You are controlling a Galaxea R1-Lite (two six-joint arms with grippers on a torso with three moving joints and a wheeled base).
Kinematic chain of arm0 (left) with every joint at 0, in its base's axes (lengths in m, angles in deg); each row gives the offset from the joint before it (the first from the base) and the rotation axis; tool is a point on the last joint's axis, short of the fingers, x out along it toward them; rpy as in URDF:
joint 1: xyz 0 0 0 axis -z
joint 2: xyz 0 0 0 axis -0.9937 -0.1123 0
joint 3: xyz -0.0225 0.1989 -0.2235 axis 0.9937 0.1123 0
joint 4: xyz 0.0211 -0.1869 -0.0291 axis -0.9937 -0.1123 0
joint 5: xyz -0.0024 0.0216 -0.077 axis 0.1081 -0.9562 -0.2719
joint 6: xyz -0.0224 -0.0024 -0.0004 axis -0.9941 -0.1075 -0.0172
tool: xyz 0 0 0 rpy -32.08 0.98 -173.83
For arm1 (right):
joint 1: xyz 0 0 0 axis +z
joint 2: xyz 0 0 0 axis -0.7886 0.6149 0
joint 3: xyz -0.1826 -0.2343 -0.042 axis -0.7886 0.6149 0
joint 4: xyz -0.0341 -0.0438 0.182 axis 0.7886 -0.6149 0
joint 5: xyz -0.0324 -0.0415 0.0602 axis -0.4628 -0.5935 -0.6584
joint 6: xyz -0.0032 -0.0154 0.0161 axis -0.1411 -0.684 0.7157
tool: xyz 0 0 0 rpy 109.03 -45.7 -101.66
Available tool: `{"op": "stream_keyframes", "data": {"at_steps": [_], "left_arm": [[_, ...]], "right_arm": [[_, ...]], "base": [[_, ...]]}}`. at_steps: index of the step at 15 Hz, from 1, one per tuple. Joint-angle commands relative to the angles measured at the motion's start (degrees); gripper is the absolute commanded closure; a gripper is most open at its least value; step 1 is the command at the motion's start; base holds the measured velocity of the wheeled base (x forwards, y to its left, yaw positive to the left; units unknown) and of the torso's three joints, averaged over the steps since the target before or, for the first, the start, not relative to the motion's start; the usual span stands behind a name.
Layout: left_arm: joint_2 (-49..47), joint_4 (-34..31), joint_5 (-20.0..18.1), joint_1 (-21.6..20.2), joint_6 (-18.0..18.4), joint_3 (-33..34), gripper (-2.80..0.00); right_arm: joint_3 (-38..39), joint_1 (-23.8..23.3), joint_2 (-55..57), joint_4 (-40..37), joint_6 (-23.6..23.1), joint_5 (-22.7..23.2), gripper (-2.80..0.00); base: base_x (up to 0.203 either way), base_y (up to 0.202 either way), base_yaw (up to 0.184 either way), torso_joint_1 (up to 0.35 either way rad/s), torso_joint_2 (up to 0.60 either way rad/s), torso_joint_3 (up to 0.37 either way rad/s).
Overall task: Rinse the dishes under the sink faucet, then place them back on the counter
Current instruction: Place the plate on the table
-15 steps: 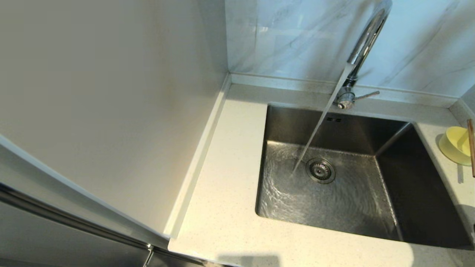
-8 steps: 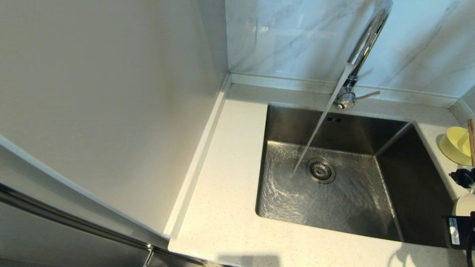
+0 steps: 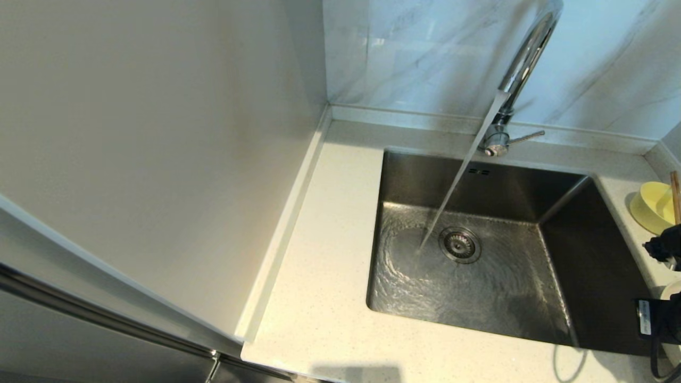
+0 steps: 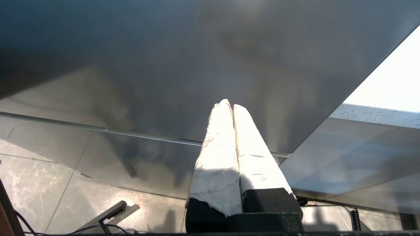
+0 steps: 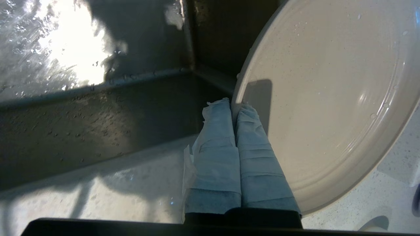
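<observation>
Water streams from the tall chrome gooseneck faucet (image 3: 524, 58) into the square stainless steel sink (image 3: 479, 276), set in the off-white speckled stone counter (image 3: 330, 255) below grey-veined marble wall tiles (image 3: 425, 53). At the counter's right edge sit the pale yellow round bowl (image 3: 652, 207) and brown wooden chopsticks (image 3: 675, 197). The right gripper (image 5: 233, 103) pinches the white round plate (image 5: 328, 98) there. The left gripper (image 4: 229, 105), its jaws pressed together, hangs before a grey cabinet panel (image 4: 164, 65).

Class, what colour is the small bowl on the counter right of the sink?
Pale yellow; the bowl shows best in the head view.
</observation>
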Motion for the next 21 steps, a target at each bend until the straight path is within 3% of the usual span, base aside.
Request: {"op": "stream_keyframes", "data": {"at_steps": [1,10,11,12,18,21], "left_arm": [[0.0,0.0,0.0,0.0,0.0,0.0,0.00],[0.0,0.0,0.0,0.0,0.0,0.0,0.00],[0.0,0.0,0.0,0.0,0.0,0.0,0.00],[0.0,0.0,0.0,0.0,0.0,0.0,0.00],[0.0,0.0,0.0,0.0,0.0,0.0,0.00],[0.0,0.0,0.0,0.0,0.0,0.0,0.00]], "right_arm": [[-0.1,-1.3,1.7,0.6,0.1,-0.1,0.00],[-1.9,-6.1,3.3,1.9,-0.1,-0.1,0.00],[-1.9,-6.1,3.2,1.9,-0.2,-0.1,-0.88],[-1.9,-6.1,2.9,1.9,-0.2,-0.1,-2.80],[-2.5,-6.1,-3.5,1.7,-0.3,0.5,-2.80],[-6.5,-6.0,-8.9,-0.1,-1.6,4.7,-2.80]], "base": [[0.000,0.000,0.000,0.000,0.00,0.000],[0.000,0.000,0.000,0.000,0.00,0.000],[0.000,0.000,0.000,0.000,0.00,0.000],[0.000,0.000,0.000,0.000,0.00,0.000],[0.000,0.000,0.000,0.000,0.00,0.000],[0.000,0.000,0.000,0.000,0.00,0.000]]}}
